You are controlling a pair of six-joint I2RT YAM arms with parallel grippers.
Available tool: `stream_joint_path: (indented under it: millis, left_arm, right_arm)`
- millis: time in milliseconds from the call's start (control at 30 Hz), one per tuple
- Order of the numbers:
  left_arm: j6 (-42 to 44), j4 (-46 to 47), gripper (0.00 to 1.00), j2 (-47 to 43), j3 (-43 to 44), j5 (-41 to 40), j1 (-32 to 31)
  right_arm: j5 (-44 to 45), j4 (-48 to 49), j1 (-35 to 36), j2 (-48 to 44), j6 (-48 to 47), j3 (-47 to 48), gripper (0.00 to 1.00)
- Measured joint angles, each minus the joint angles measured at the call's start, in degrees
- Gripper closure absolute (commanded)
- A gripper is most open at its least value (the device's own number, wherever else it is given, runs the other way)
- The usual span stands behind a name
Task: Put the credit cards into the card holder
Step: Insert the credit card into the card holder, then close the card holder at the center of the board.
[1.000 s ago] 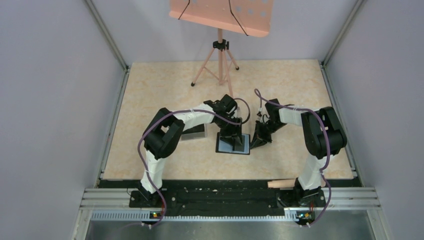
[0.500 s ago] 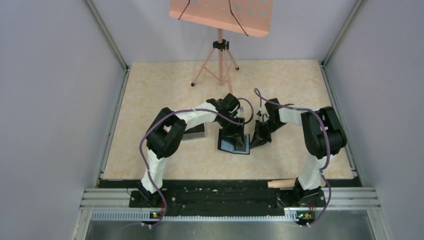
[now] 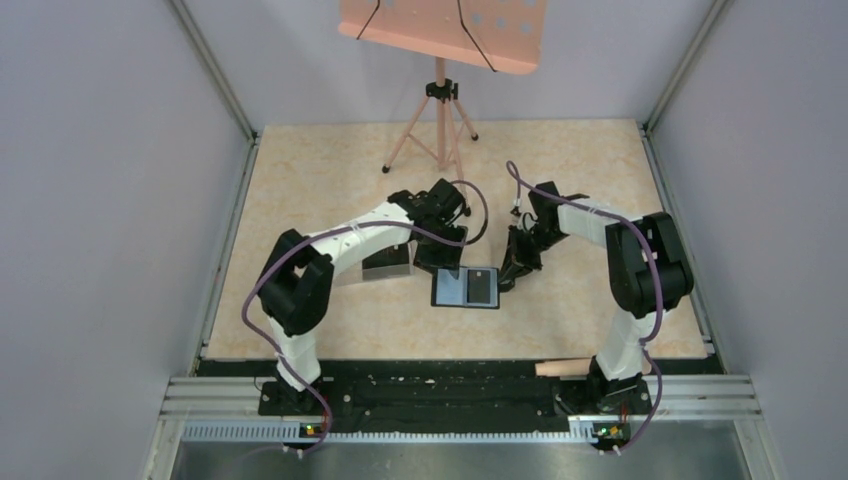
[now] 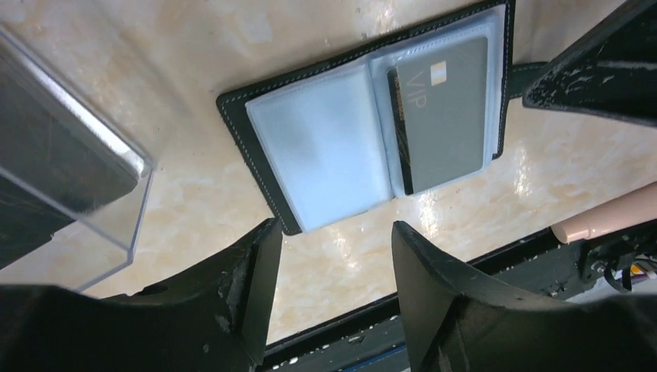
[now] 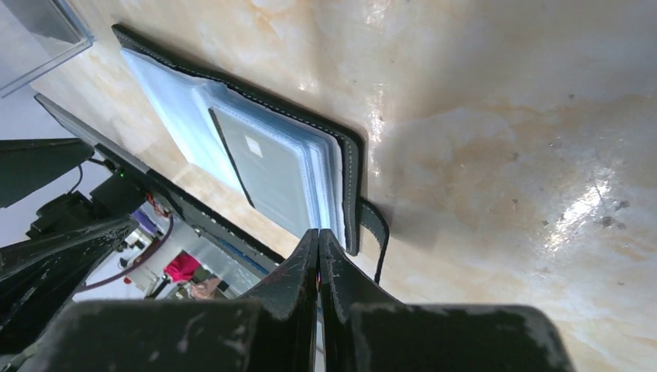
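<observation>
The card holder (image 3: 452, 288) lies open on the table, bluish-grey pockets up, between the two arms. A dark credit card (image 4: 443, 116) marked VIP sits in its right pocket (image 3: 482, 287); in the right wrist view the credit card (image 5: 267, 174) shows under clear plastic. My left gripper (image 4: 333, 260) hovers open just behind the card holder (image 4: 318, 147), nothing between its fingers (image 4: 256, 279). My right gripper (image 5: 319, 242) is shut, empty, its tips at the card holder's (image 5: 350, 167) right edge beside the snap tab (image 5: 377, 225). From above, the left gripper (image 3: 445, 262) and right gripper (image 3: 508, 280) flank it.
A clear plastic box (image 3: 388, 265) stands left of the card holder, close to the left gripper (image 4: 70, 170). A tripod (image 3: 437, 120) with a pink board stands at the back. A beige cylinder (image 3: 565, 368) lies on the front rail near the right base.
My left gripper has drawn back off the card holder toward the far side, opening a little; the credit card stays in the right pocket. The right gripper has barely moved.
</observation>
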Motion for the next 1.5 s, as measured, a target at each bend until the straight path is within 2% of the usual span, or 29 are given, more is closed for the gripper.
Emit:
stream_joint_path:
  millis: [133, 300, 500, 667, 1033, 1233, 1500]
  left_arm:
    - [-1.4, 4.7, 0.4, -4.7, -7.5, 3.2, 2.0]
    - [-4.1, 10.2, 0.41, -5.5, -17.1, 10.7, 5.9]
    - [-7.1, 17.4, 0.42, -5.0, -18.8, 17.9, 9.2]
    - [-8.2, 17.7, 0.42, -2.7, -17.6, 17.6, 9.9]
    - [-7.4, 10.1, 0.41, 1.2, -10.9, 6.5, 9.3]
    - [-7.4, 7.5, 0.42, 4.3, -6.9, 9.3, 9.2]
    - [-7.6, 9.5, 0.47, 7.1, -4.4, 16.3, 7.8]
  right_arm:
    - [-0.5, -0.8, 0.3, 0.0, -0.9, 1.4, 1.0]
    - [-1.1, -1.0, 2.1, 0.3, -1.6, 4.0, 1.0]
    - [-0.3, -0.7, 3.8, 4.2, -2.0, 5.1, 1.0]
    - [0.1, -1.3, 3.8, 5.6, -1.8, 5.1, 1.0]
    - [1.4, -2.6, 3.8, 5.7, -1.8, 5.5, 1.0]
    - [1.5, -2.7, 3.8, 5.7, -1.8, 5.6, 1.0]
    - [1.5, -2.9, 3.8, 5.7, -1.8, 5.6, 1.0]
